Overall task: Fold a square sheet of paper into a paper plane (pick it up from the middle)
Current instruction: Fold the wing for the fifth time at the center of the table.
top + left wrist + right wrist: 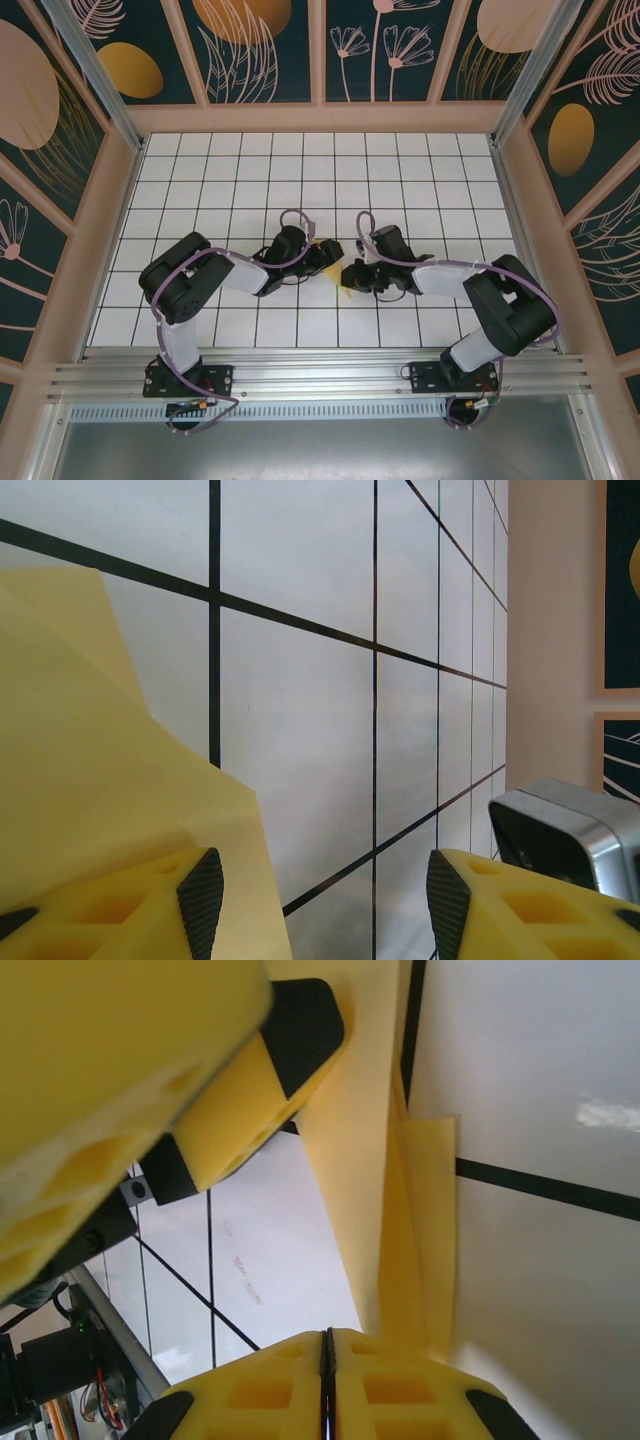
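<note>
The yellow sheet of paper (331, 262) lies folded between the two grippers at the table's middle. I cannot tell whether it has the shape of the paper plane. My left gripper (316, 262) is open. In the left wrist view the paper (90, 780) lies under its left finger, and bare tile shows between the jaws around the gripper (325, 900). My right gripper (350, 276) is shut, its jaws (328, 1360) meeting with nothing seen in the seam. Narrow folded layers of paper (385, 1190) run up from behind its right finger. A left gripper finger (255, 1110) rests on the paper's far end.
The white grid-tiled table (300, 180) has free tiles all round the arms. Patterned walls with pale wooden posts (118, 190) fence it in. A grey metal housing of the right arm (565, 830) sits close to my left gripper's right finger.
</note>
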You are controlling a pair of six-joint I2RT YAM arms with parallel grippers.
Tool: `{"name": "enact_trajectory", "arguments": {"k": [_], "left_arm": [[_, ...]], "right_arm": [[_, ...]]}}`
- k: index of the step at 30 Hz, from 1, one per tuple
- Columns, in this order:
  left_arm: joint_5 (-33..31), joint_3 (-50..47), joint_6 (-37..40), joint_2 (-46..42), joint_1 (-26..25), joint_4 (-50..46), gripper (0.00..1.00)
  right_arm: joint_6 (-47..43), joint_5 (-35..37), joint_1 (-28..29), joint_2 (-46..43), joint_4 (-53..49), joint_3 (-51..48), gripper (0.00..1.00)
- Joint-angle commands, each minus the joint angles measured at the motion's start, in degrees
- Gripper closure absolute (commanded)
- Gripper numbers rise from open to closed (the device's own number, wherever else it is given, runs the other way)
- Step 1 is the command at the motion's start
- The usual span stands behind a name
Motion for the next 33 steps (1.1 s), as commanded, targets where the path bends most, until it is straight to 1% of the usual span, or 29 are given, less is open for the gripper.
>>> {"name": "enact_trajectory", "arguments": {"k": [1, 4, 13, 16, 23, 29, 33], "left_arm": [[-1.91, -1.13, 1.79, 3.62, 0.23, -10.03, 0.41], [-2.01, -1.18, 2.1, 3.54, 0.22, -10.35, 0.41], [-2.25, -1.34, 2.01, 3.55, 0.18, -10.4, 0.41], [-2.29, -1.32, 1.92, 3.56, 0.22, -10.49, 0.41], [-2.34, -1.28, 1.86, 3.88, 0.22, -10.74, 0.41], [-2.53, -1.37, 1.73, 3.96, 0.2, -10.84, 0.41], [-2.64, -1.35, 1.66, 4.09, 0.21, -10.85, 0.41]], "right_arm": [[-0.55, -3.4, 0.21, 0.62, -0.78, 1.88, 0.88], [-0.43, -3.46, 0.84, 1.44, -0.95, 1.65, 0.87], [-2.36, 0.66, 0.56, 4.71, -4.44, -0.7, 0.88], [-2.88, 0.36, 0.41, 6.04, -4.59, -1.84, 0.88], [-3.16, 0.37, 0.03, 4.44, -5.51, -4.55, 0.88], [-4.15, -3.25, -0.05, 1.8, -5.67, -5.39, 0.87], [-5.78, -2.23, -0.1, 2.18, -8.45, -5.38, 0.87]]}}
